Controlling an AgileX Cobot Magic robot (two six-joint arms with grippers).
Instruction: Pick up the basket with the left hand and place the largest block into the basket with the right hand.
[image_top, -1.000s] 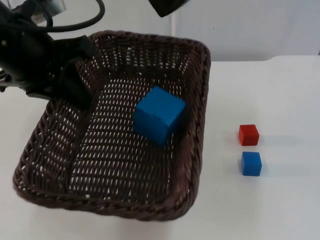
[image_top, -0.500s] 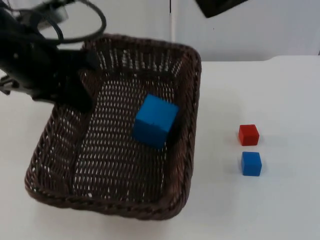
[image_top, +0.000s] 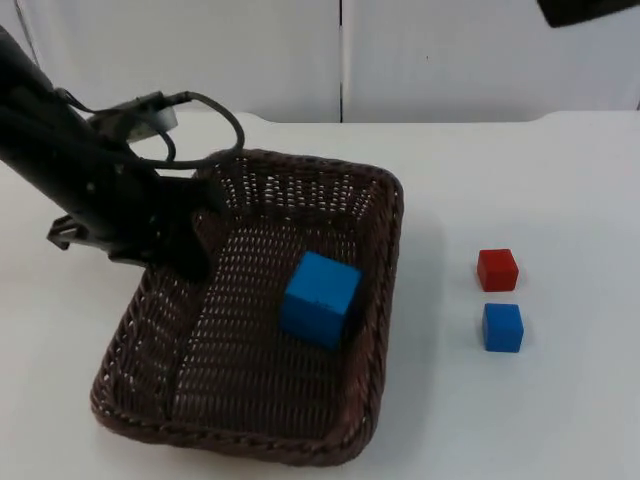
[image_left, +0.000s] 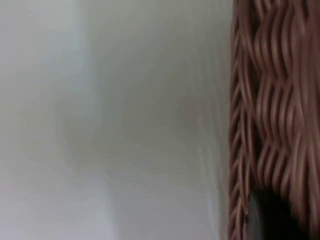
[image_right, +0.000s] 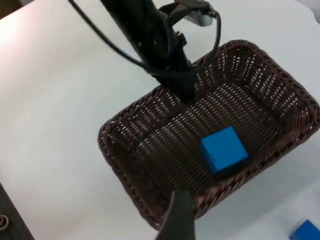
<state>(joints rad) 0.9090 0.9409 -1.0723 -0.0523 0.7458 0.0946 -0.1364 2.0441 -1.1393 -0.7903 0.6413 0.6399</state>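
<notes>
The basket (image_top: 250, 320), left of centre, holds the big blue block (image_top: 320, 299); the left gripper (image_top: 190, 240) clamps its rim, two small blocks rightward.

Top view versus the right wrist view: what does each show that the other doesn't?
Top view alone: the small red block on the white table right of the basket, just behind the small blue block.

Right wrist view alone: the right hand's black fingertip.

Both: the brown wicker basket, the large blue block inside it, the left hand at the basket's rim, and the small blue block.
</notes>
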